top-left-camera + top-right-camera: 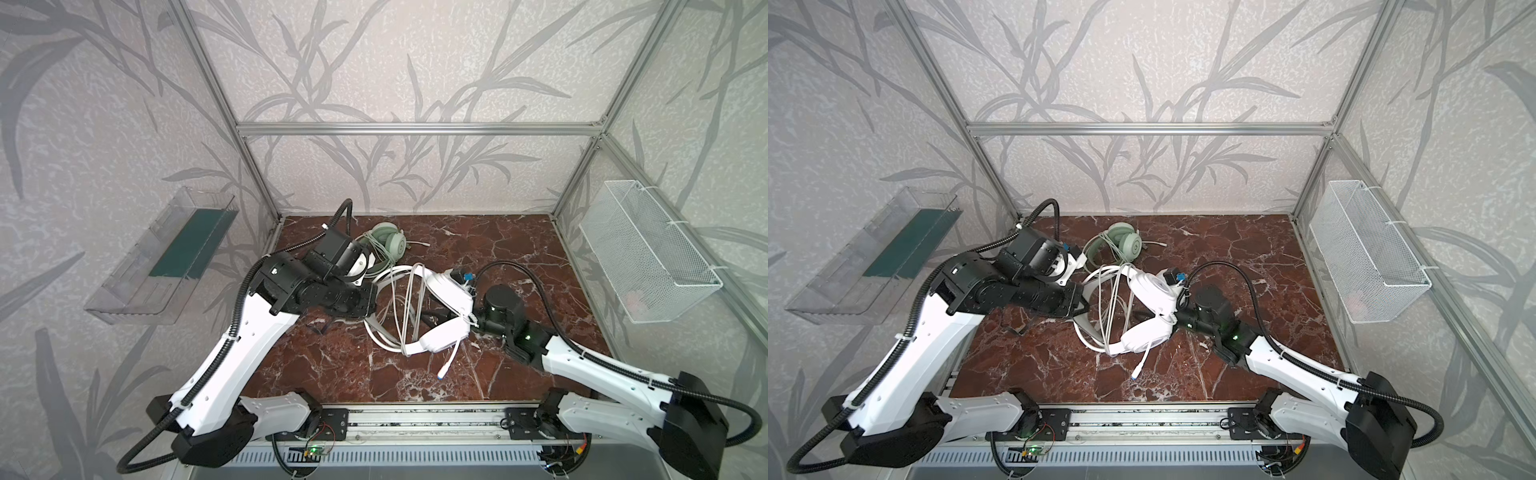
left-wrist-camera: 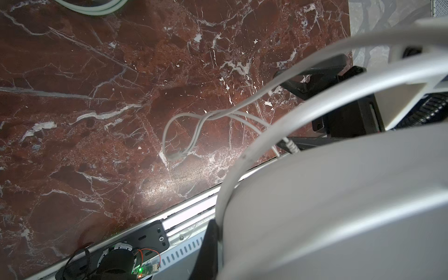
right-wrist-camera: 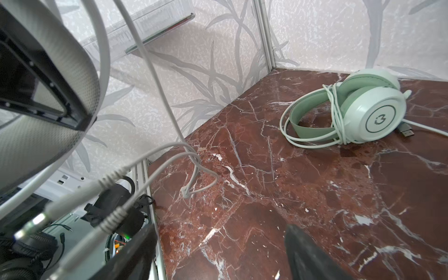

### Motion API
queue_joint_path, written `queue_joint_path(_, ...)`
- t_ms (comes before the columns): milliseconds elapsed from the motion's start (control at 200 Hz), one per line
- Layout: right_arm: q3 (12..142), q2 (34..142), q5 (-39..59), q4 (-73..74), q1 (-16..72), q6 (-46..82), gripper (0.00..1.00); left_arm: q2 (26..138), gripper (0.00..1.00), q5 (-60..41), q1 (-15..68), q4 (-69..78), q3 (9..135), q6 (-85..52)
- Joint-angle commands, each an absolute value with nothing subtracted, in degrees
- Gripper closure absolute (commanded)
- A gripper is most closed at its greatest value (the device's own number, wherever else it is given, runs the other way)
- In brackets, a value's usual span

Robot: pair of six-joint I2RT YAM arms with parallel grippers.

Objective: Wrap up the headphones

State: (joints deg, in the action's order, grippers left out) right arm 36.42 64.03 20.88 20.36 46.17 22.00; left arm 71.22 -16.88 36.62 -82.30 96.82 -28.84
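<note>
Over the middle of the table (image 1: pixel 519 249), the white headset (image 1: pixel 446 289) hangs lifted between the two arms. Several turns of its pale cable (image 1: pixel 409 307) are draped across the headband and more trails down to the marble. The left gripper (image 1: pixel 371 301) is clamped tight, and judging by the white band filling the left wrist view, it appears to be holding the headset by the headband. The right gripper (image 3: pixel 220 232) has its jaws wide, with only bare table between them and nothing held. One plug (image 1: pixel 441 374) dangles toward the near edge.

Close to the far edge, toward the far left corner, the mint-green headset (image 3: pixel 373 114) lies on its side. Its cable is already wound round the band and cups.

The white headset looks light, with hard plastic cups and a springy band, so the band is probably the soundest place to hold it. The cable is thin, limp and likely slick, so loose turns may slide off the band or spring open. It is best taken on the free hanging length, a little above the plug, and kept lightly taut while it is wound.
</note>
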Motion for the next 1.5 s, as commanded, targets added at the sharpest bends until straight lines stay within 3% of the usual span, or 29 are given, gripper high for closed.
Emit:
queue_joint_path(0, 38.81, 65.98, 24.14, 25.20, 46.23, 27.48, 0.16, 69.65, 1.00, -19.48, 36.53, -80.60, 97.91, -28.47)
queue_joint_path(650, 34.61, 64.92, 28.98, 37.19, 42.45, 33.85, 0.14, 68.07, 1.00, -19.42, 36.49, -80.42, 96.52, -27.51)
queue_joint_path(1055, 38.17, 74.92, 35.46, 47.33, 42.79, 42.00, 0.16, 67.22, 1.00, -19.77, 36.48, -79.89, 95.63, -27.66)
queue_joint_path(1344, 40.28, 85.11, 34.43, 62.92, 43.24, 46.29, 0.25, 67.33, 1.00, -19.62, 36.48, -80.04, 95.71, -27.60)
queue_joint_path(1444, 40.57, 89.44, 35.15, 71.70, 42.83, 50.01, 0.35, 67.50, 1.00, -19.46, 36.50, -80.02, 95.79, -27.42)
queue_joint_path(1494, 41.28, 91.32, 36.44, 73.94, 42.72, 51.41, 0.45, 67.58, 1.00, -19.30, 36.55, -80.20, 95.89, -27.34)
